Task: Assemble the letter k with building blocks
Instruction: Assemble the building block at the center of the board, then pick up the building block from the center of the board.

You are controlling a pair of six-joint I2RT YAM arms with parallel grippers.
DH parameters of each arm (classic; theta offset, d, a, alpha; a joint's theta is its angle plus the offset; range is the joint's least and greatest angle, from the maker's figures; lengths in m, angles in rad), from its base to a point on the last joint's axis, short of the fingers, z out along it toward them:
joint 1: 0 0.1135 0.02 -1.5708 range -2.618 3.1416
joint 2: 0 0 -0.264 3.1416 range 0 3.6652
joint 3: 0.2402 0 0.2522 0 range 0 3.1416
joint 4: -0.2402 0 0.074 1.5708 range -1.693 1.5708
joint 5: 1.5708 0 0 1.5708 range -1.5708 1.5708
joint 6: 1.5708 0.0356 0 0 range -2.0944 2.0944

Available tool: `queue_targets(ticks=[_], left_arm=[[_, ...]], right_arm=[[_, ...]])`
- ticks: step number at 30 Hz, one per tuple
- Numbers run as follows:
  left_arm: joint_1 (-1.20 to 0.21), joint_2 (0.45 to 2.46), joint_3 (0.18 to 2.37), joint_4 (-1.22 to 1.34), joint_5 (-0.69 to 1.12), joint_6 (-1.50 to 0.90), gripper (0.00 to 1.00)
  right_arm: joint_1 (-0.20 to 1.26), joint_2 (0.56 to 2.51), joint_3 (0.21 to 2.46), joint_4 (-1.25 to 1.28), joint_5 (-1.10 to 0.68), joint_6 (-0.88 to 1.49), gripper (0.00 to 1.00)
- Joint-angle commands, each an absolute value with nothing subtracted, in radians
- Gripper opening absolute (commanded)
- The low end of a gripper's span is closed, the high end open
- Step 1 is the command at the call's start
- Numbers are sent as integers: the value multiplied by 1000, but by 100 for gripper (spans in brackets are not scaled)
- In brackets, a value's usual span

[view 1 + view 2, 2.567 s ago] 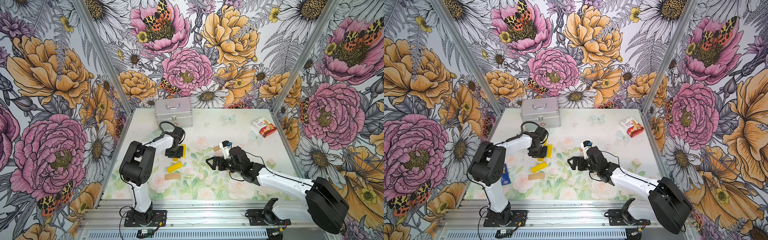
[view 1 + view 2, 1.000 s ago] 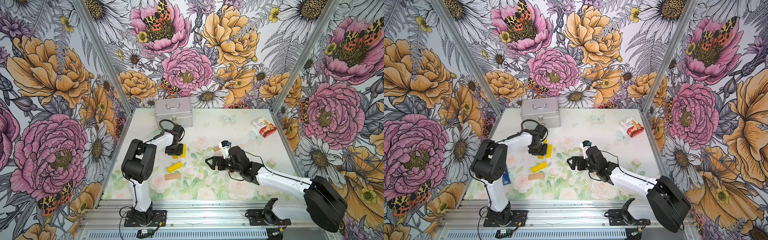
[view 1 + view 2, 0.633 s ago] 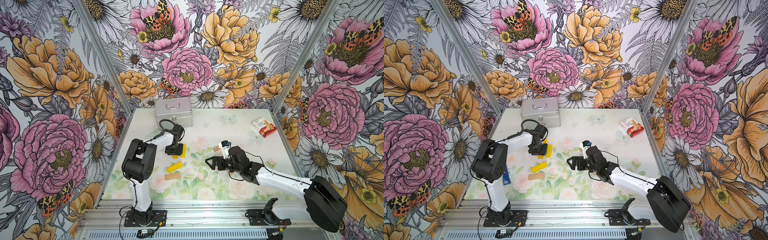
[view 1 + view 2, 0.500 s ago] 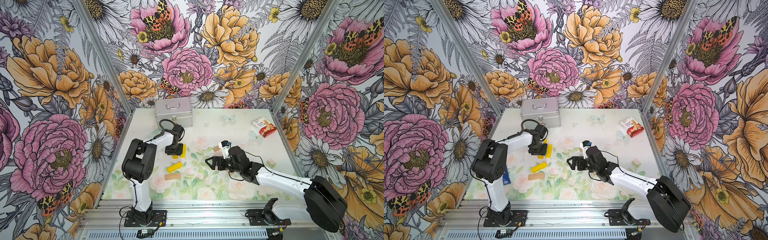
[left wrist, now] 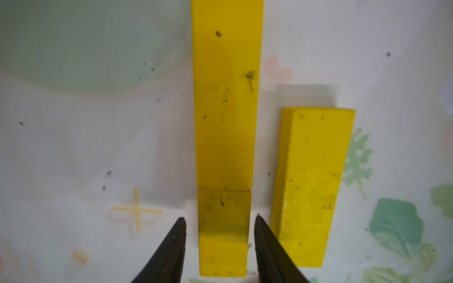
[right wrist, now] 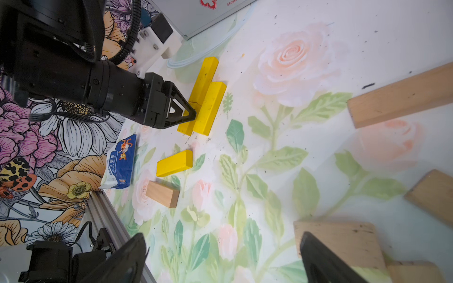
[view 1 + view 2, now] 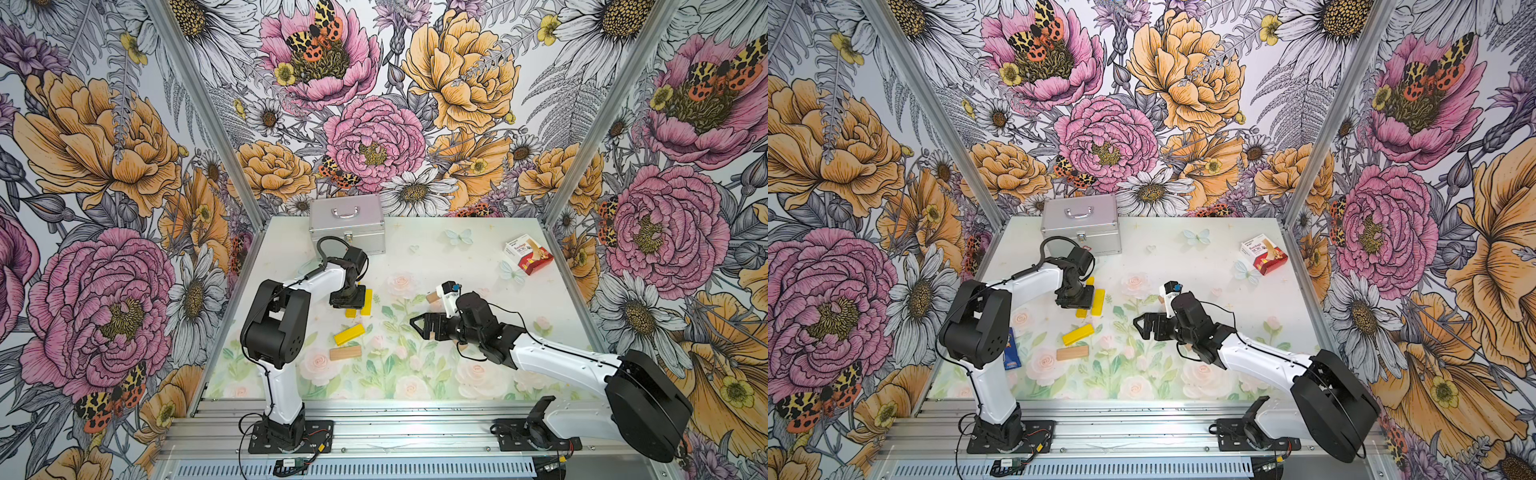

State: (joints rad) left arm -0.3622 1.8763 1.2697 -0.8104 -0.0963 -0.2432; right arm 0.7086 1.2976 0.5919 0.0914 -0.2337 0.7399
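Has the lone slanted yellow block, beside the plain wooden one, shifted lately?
No. The yellow block lies where it did, still just behind the pale wood block.

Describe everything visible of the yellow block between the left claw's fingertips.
The yellow block is a small flat rectangular bar, painted bright yellow, with dark scuffs. It lies flat on the table, one end butted against a second yellow bar in one straight line. A third yellow bar lies alongside, a narrow strip of table between them. The left claw straddles it, jaws open, not quite touching either side.
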Motion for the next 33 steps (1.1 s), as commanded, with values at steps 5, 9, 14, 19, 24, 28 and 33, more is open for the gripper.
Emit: queue_targets(ticks=[5,9,14,19,24,28,33], left_arm=[[-356,1751,1256,-795,-44,-227,48],[-364,1682,1218,-798,-26,-238,49],[-378,1615,1153,-804,24,-248,51],[-397,1568,1104,-851,30,-260,52],[-425,1533,1079,-919,15,-262,53],[-450,1532,1072,-948,-27,-258,54],[-490,1551,1054,-973,-88,-270,55]], right_arm=[[712,1316,637,118,-245,730,99],[712,1327,645,121,-251,729,99],[713,1332,647,126,-257,730,99],[713,1335,650,126,-263,729,99],[713,1342,647,130,-263,727,99],[713,1350,647,140,-269,729,99],[713,1347,636,147,-270,731,99]])
